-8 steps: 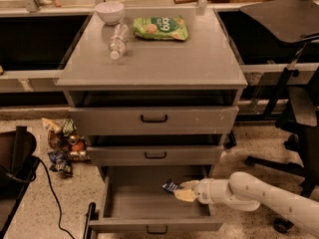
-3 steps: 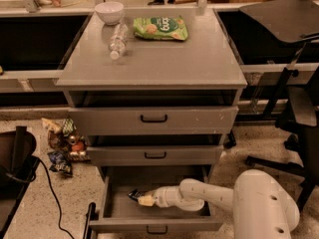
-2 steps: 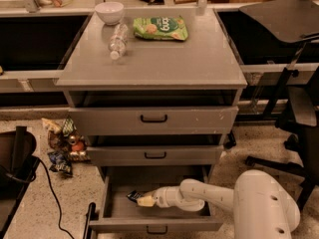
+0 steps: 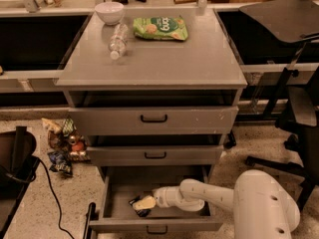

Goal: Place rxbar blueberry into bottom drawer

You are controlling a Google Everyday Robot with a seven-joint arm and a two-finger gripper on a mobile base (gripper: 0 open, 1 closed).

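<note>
So this looks like the tail end of the job: the bottom drawer (image 4: pixel 154 225) is pulled out toward the near side and the arm (image 4: pixel 199 196) reaches in from the right, low over the drawer floor. The gripper (image 4: pixel 143 203) sits inside the drawer, left of middle, right on top of the rxbar (image 4: pixel 141 212). You can only see dark bits of the wrapper poking out under and beside it, and it seems to be lying on or just above the drawer bottom. The gripper is spread apart, not clamped on the bar. My read is we're just past the release step, so the next move needs the gripper to lift straight up and back out to the right without dragging the bar or clipping the drawer above. The bag (image 4: pixel 160 28), bottle (image 4: pixel 117 40) and bowl (image 4: pixel 109 11) up top aren't involved.
</note>
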